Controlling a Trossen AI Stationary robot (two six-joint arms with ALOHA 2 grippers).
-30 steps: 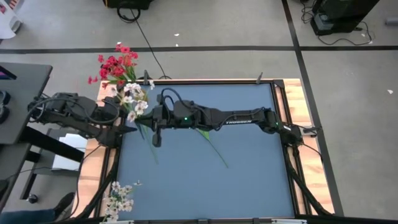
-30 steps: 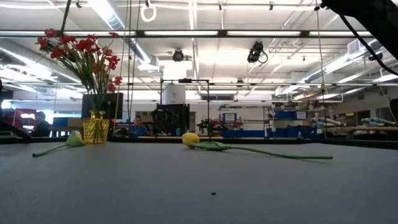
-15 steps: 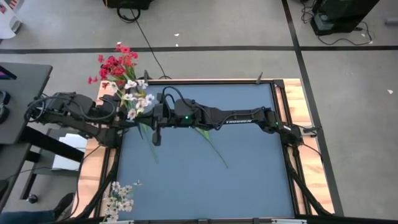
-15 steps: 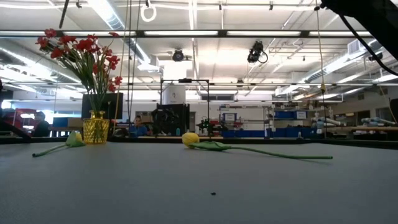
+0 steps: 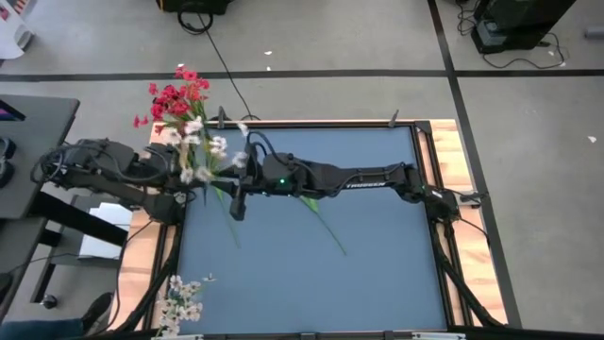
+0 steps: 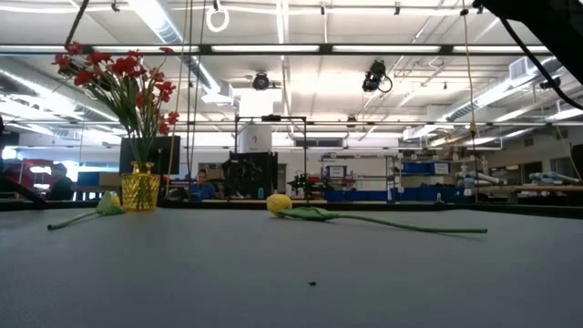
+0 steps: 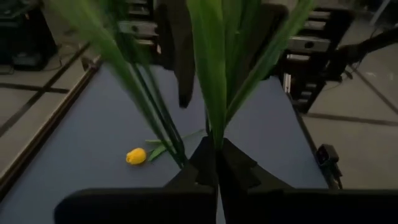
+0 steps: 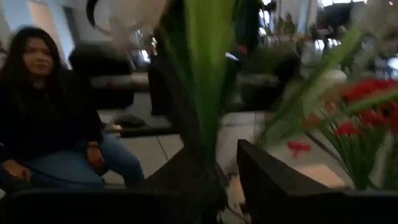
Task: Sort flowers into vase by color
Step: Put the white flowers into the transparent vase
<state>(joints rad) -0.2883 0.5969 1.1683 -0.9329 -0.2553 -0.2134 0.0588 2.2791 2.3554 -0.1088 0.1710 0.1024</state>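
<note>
At the desk's [image 5: 311, 274] ten o'clock, the left gripper [image 7: 216, 163] clamps the white flowers' [image 5: 209, 151] stems while the right gripper [image 8: 227, 163] stands parted beside them.

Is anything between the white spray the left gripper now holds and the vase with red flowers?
Nothing visible blocks it. The left gripper is shut on the white spray, which sits right beside the red flowers. The right gripper, fingers parted, is close at the same stem.

You see red flowers [image 5: 175, 97] upright in the yellow vase [image 6: 139, 187]; a white spray [image 5: 206, 151] raised beside them; yellow tulips [image 6: 279, 204] lie flat on the bench [image 5: 377, 274].
</note>
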